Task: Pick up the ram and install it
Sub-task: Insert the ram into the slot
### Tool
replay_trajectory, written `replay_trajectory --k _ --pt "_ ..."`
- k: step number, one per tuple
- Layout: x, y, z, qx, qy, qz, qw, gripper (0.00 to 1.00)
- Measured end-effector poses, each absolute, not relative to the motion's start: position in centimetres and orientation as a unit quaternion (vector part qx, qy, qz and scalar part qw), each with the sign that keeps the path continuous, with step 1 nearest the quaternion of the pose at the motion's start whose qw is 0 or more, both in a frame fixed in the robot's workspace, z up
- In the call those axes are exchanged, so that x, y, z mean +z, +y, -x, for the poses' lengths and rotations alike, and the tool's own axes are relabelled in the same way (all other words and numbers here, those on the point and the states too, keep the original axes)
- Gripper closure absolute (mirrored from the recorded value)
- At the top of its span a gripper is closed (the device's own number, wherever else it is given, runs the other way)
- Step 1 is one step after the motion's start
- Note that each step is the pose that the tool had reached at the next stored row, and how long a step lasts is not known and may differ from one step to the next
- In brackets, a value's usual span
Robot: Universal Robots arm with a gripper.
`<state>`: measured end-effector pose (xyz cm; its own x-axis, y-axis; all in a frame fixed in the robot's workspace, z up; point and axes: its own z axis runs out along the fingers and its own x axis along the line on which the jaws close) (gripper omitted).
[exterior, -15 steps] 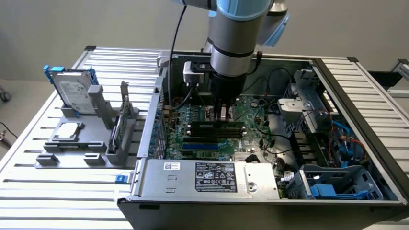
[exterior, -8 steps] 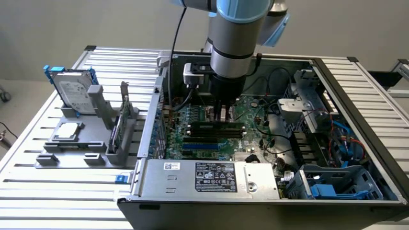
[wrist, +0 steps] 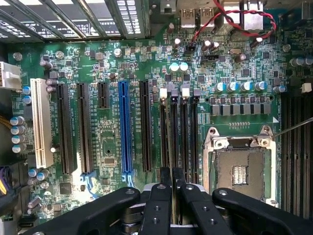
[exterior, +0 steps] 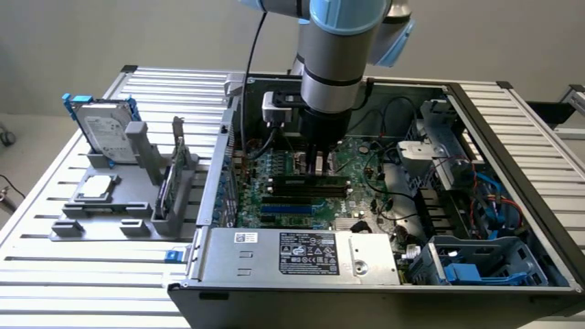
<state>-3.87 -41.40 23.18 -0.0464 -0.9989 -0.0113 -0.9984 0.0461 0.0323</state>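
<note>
Green motherboard [wrist: 112, 142] lying under gripper [wrist: 171, 182]; black fingers [wrist: 160, 196] parting slightly, pressing thin ram [wrist: 172, 147] edge-on into memory slot beside processor socket [wrist: 239, 169].

Bright, even, shadowless light

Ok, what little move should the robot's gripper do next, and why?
Probably a gentle push straight down. The black gripper looks slightly open around the long, thin ram stick, which stands lined up with the narrow black memory slots. I cannot tell whether it is fully seated, so a small downward press seems right.
</note>
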Motion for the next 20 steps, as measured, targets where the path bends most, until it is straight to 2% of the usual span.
replay_trajectory --k 20 --pt "22.83 -41.51 3.80 -0.016 -0.732 -0.682 0.007 0.86"
